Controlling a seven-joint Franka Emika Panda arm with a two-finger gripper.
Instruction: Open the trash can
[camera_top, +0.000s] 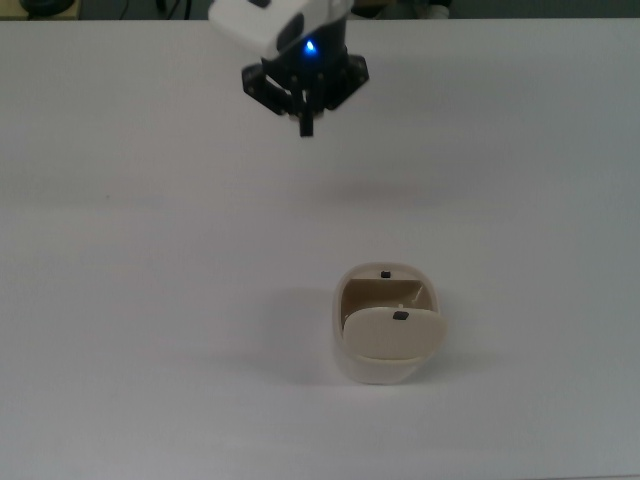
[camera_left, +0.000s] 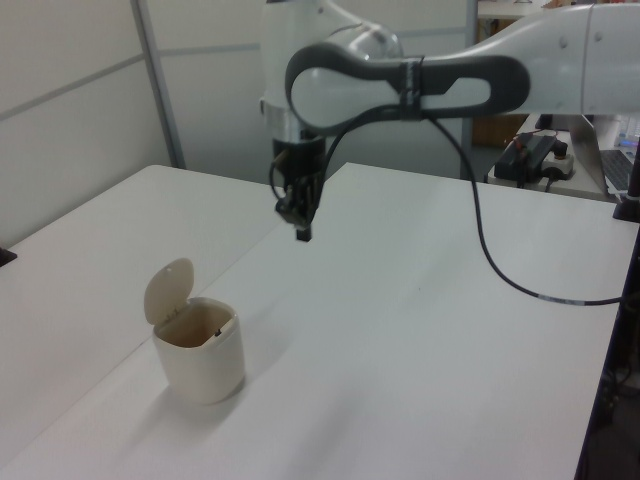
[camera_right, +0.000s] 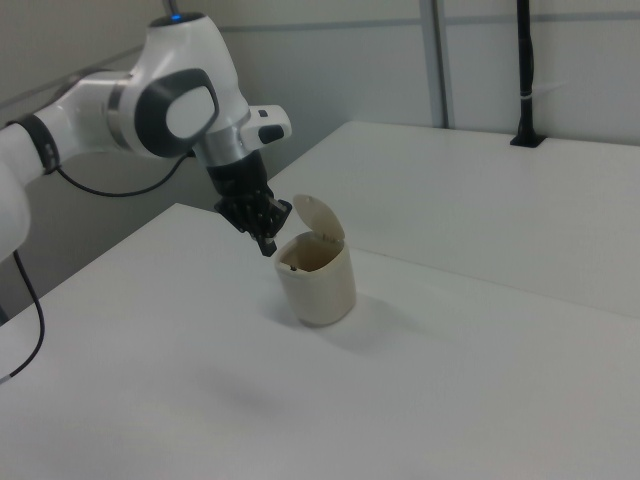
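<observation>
1. One thing matters on this table: the trash can (camera_top: 386, 325) sits on the white table (camera_top: 150, 300) toward the near edge in the top view, right of centre, with its lid (camera_left: 167, 290) swung up on the hinge and the inside open. Judged from that, the opening looks done.
2. What remains, as I read it, is a clean exit: lift the arm straight up and away, with no sideways sweep near the raised lid, since a light plastic bin would likely tip or slide at a small knock.
3. Farther back, the gripper (camera_top: 305, 118) hangs in the air well clear of the bin, toward the far edge in the top view. Its fingers appear pressed together with nothing between them.
4. The top view shows most clearly the small black button (camera_top: 386, 273) on the far rim and a matching black catch (camera_top: 400, 316) on the lid's underside.
5. Height comes from the left view: the gripper (camera_left: 302, 222) is well above the tabletop, and the lid stands nearly upright.
6. From the right view the gripper (camera_right: 265, 243) seems almost to touch the lid (camera_right: 318, 217); the other two views show a wide gap, so that closeness is only the angle.
</observation>
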